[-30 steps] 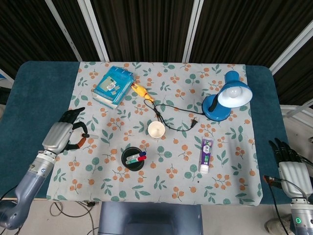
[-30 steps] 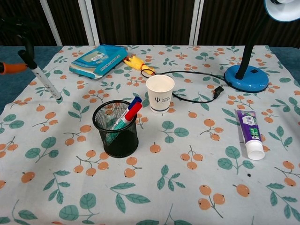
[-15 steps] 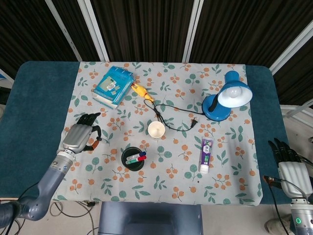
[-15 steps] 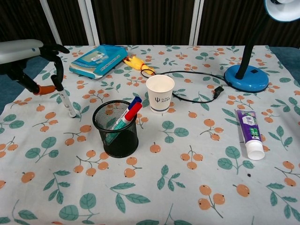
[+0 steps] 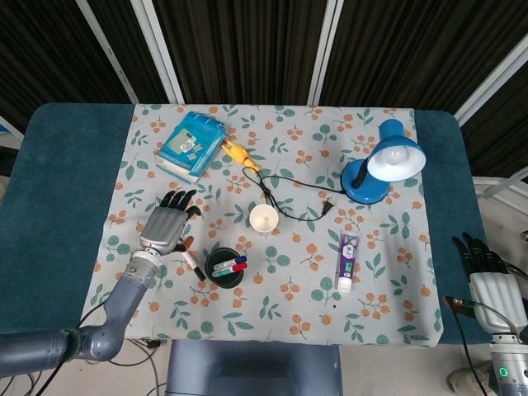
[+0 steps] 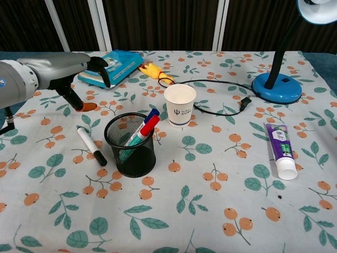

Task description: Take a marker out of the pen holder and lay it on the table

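Lying marker (image 6: 91,146) just below left hand (image 6: 68,74).

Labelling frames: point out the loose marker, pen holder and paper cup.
loose marker (image 6: 91,146), chest view, mid barrel
pen holder (image 6: 136,158), chest view, front mesh wall
paper cup (image 6: 180,112), chest view, side wall

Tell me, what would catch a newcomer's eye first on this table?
Probably the grey left hand reaching in over the flowery tablecloth, fingers apart, just above a white marker with a black cap lying flat. Right beside that marker stands a black mesh pen holder with blue and red markers poking out. At the far right corner a bright blue desk lamp stands out.
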Available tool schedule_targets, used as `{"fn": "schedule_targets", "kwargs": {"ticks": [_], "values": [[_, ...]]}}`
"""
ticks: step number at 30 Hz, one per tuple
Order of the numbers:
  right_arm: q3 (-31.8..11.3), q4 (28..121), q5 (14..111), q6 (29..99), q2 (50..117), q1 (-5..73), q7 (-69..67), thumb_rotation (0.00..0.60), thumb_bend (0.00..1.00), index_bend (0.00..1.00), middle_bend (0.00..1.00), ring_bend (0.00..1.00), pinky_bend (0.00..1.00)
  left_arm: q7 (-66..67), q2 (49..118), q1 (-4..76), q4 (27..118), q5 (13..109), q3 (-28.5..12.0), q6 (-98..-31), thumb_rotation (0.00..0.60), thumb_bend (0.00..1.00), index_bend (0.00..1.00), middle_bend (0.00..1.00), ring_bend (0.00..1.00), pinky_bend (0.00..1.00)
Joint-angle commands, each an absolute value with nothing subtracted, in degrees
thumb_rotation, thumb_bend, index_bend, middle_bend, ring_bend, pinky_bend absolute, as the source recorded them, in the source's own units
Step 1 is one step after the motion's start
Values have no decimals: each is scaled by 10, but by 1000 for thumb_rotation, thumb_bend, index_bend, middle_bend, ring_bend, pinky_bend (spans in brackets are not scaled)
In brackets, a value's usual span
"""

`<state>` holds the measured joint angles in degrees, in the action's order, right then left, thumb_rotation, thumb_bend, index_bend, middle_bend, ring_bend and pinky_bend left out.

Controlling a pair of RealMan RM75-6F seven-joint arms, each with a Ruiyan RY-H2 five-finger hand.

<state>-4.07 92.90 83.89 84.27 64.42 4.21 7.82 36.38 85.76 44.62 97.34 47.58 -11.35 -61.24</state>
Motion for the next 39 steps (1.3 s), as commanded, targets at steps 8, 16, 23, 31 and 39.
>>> {"fn": "schedule_targets", "kwargs": {"ticks": [8,16,23,31,39], "values": [[-40,931,839,841,641,42,71,600,173,20,0,66,178,346,818,394,1045,627,-92,-756,600,305,236,7,0,0],[-40,932,837,841,643,42,77,600,173,20,0,66,178,269,725,290,1041,738,-9,-842,600,271,236,3,0,0],[-41,932,834,842,645,41,81,600,174,20,0,66,178,138,665,209,1001,793,44,-879,600,271,235,2,0,0],[-42,933,831,841,645,41,80,600,174,20,0,66,178,24,661,151,924,827,62,-905,600,272,235,3,0,0],[-42,932,832,841,644,41,79,600,174,20,0,66,178,-21,674,128,876,851,51,-909,600,273,235,4,0,0]]}}
